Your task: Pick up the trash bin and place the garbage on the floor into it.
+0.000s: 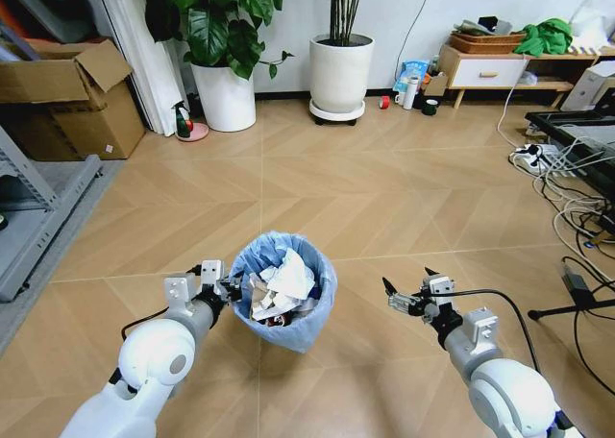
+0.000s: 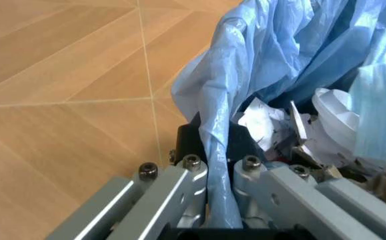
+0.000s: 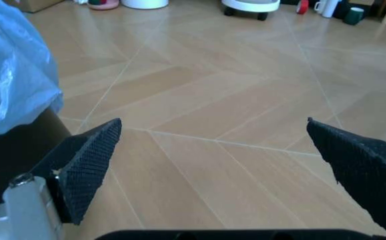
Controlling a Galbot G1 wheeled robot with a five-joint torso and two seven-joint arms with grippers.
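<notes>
The trash bin (image 1: 284,296), lined with a crinkly light-blue bag, stands in front of me on the floor (image 1: 384,207). Garbage (image 1: 282,286) fills it: crumpled white paper, a white lid and some red scraps. My left gripper (image 1: 233,290) is shut on the bin's near left rim, with the bag (image 2: 214,150) pinched between its fingers. In the left wrist view the garbage (image 2: 300,135) lies just inside that rim. My right gripper (image 1: 404,289) hangs open to the right of the bin, holding nothing. Its black pads (image 3: 89,162) stand wide apart over bare floor.
Two white planters (image 1: 341,71) stand at the back wall, with a green spray bottle (image 1: 182,121) beside the left one. Cardboard boxes (image 1: 72,97) and a metal rack (image 1: 34,207) line the left. Cables and a power strip (image 1: 538,157) lie at the right, by a low cabinet (image 1: 490,71).
</notes>
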